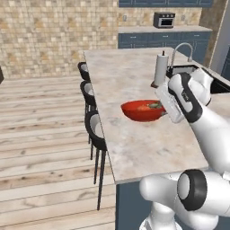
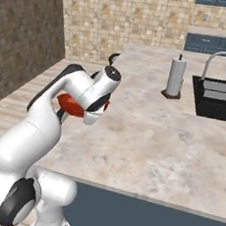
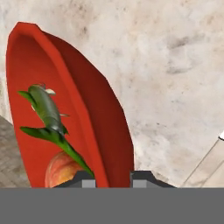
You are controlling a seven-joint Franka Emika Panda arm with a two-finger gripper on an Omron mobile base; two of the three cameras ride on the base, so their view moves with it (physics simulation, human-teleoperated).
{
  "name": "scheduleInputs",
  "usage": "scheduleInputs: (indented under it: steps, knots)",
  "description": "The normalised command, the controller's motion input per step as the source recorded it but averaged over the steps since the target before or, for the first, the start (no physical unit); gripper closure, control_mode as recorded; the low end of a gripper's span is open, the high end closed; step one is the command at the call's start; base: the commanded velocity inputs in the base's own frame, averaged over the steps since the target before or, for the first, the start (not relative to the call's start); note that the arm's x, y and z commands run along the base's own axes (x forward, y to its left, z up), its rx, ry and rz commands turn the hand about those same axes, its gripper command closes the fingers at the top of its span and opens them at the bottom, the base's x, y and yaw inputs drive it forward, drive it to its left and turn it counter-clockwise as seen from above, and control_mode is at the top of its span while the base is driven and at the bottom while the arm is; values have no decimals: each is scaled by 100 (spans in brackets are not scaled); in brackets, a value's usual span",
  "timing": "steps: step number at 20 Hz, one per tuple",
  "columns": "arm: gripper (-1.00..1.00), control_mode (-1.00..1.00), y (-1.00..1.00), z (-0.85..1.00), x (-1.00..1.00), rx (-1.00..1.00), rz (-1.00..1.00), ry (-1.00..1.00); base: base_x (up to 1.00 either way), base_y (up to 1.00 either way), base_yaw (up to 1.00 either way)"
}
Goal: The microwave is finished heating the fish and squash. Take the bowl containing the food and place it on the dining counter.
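The red bowl (image 1: pixel 140 111) is low over the pale stone dining counter (image 1: pixel 134 148), near its stool side; I cannot tell whether it touches the top. My gripper (image 1: pixel 161 109) is shut on the bowl's right rim. In the hand view the two fingertips (image 3: pixel 84 178) pinch the rim of the bowl (image 3: pixel 100 122), one inside and one outside. The food lies inside: a green fish (image 3: pixel 46 109) and an orange squash lump (image 3: pixel 61 171). In the right base view my arm covers most of the bowl (image 2: pixel 68 106). The microwave is on the far back counter.
A paper towel holder (image 1: pixel 161 68) stands upright on the counter behind the bowl, with a dark sink (image 2: pixel 217 99) and curved faucet (image 2: pixel 218 62) to its right. Black stools (image 1: pixel 95 128) line the counter's left side over the wooden floor. The small grey microwave (image 1: pixel 164 19) sits on the far back counter.
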Motion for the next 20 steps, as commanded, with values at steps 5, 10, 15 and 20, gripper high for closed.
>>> scheduleInputs:
  steps: [5, 10, 15, 20]
  knots:
    - [100, -100, 3, -95, 58, 0, 0, -8, 0, 0, 0]
    - [100, -100, 9, -44, 89, -7, -4, -4, 0, 0, 0]
    - [100, -100, 0, -18, 95, -1, -2, 0, 0, 0, 0]
    - [100, -100, 0, -37, 77, -1, 0, 1, 0, 0, 0]
